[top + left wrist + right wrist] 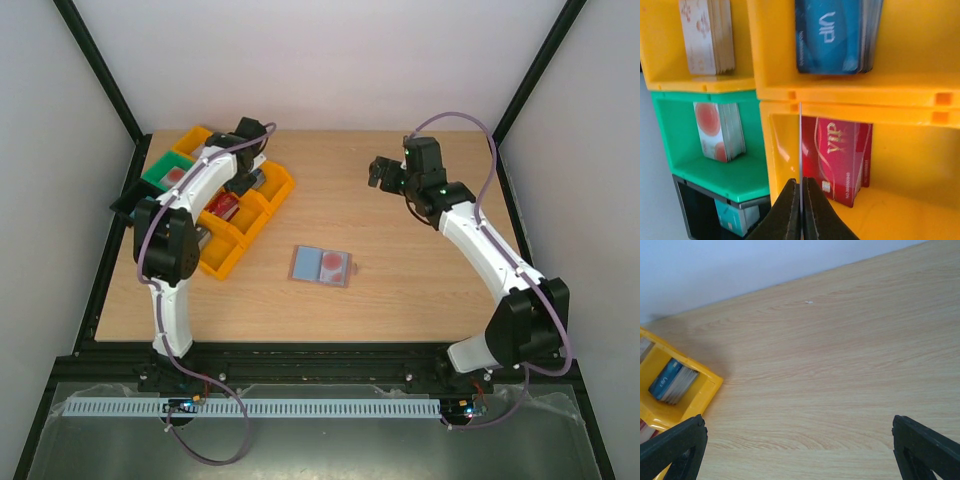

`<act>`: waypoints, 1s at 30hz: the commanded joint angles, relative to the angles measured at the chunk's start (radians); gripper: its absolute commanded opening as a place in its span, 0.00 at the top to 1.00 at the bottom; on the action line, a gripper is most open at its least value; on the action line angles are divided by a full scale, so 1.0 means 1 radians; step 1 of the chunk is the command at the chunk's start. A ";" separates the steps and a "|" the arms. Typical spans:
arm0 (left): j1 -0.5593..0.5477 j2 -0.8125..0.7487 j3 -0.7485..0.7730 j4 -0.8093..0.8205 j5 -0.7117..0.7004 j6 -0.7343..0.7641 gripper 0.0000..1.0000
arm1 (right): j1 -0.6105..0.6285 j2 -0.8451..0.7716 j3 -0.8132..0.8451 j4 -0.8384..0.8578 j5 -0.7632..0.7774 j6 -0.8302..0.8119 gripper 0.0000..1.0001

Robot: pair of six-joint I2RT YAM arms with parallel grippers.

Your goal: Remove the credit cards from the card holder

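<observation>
An open card holder with a light blue card on its left side and a card with a red round mark on its right lies at the middle of the table. My left gripper [801,181] is shut on a thin card [800,145] seen edge-on, over a yellow compartment holding red VIP cards [840,155]. In the top view it [243,183] is over the trays at the far left. My right gripper [800,442] is open and empty above bare table; in the top view it [380,172] is at the back right.
Yellow trays [275,195], a green tray [158,165] and a black tray [124,204] hold upright card stacks at the left. Blue VIP cards [832,35] and pale patterned cards [707,35] fill other compartments. A yellow tray corner [705,390] shows in the right wrist view.
</observation>
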 commanded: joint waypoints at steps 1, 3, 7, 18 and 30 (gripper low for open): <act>0.033 -0.024 -0.010 -0.054 -0.003 -0.054 0.98 | -0.007 0.045 0.068 0.034 -0.021 -0.010 0.01; 0.034 -0.014 -0.023 -0.019 -0.015 -0.055 0.98 | -0.008 0.070 0.085 0.035 -0.027 -0.008 0.01; 0.041 0.015 -0.039 0.025 -0.053 -0.058 0.98 | -0.010 0.104 0.129 0.009 -0.055 -0.013 0.01; 0.064 -0.012 -0.171 0.136 -0.101 -0.021 0.98 | -0.015 0.058 0.079 0.012 -0.045 -0.012 0.01; 0.061 -0.012 -0.237 0.231 -0.108 0.000 0.97 | -0.017 0.063 0.095 0.014 -0.073 -0.015 0.01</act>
